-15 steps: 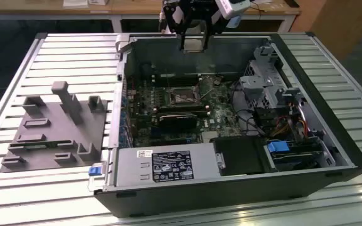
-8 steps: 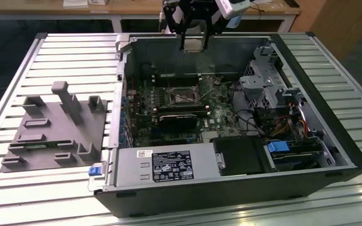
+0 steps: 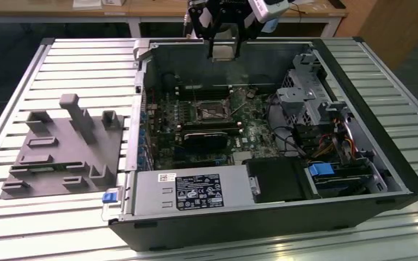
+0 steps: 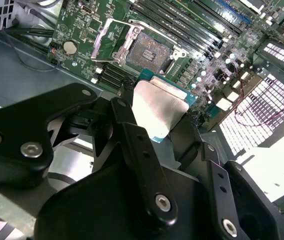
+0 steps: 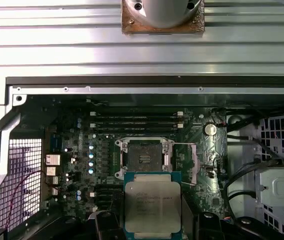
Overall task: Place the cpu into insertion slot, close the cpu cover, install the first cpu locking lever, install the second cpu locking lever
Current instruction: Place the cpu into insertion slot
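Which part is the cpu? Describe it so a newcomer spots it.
Find the open case; above it hangs the hand. Pinched in it is the cpu, a small flat square with a silvery top and green edge, unlike the dark socket below.

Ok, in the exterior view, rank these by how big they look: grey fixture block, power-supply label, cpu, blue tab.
1. grey fixture block
2. power-supply label
3. cpu, held raised above the case, so only loosely comparable
4. blue tab
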Tool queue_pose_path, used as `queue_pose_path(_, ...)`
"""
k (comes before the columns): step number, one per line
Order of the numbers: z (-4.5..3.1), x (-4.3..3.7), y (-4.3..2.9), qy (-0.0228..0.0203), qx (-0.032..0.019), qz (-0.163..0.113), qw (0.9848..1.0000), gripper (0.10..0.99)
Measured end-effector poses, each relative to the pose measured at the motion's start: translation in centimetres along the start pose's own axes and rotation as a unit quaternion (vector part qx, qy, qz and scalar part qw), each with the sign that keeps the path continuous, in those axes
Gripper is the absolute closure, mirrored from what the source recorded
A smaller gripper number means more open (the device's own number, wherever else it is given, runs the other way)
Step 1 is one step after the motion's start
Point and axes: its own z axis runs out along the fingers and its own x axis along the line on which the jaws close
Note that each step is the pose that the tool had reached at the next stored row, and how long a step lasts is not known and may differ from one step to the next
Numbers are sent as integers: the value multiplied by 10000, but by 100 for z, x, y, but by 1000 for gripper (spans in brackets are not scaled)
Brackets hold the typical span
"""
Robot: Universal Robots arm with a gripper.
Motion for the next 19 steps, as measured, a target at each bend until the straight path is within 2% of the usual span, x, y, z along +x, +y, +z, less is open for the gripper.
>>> queue_pose_path(9,111,-2,-10,-3,0,-1,10000,549)
queue_pose_path(19,292,0,-26,-17,0,-2,10000,549)
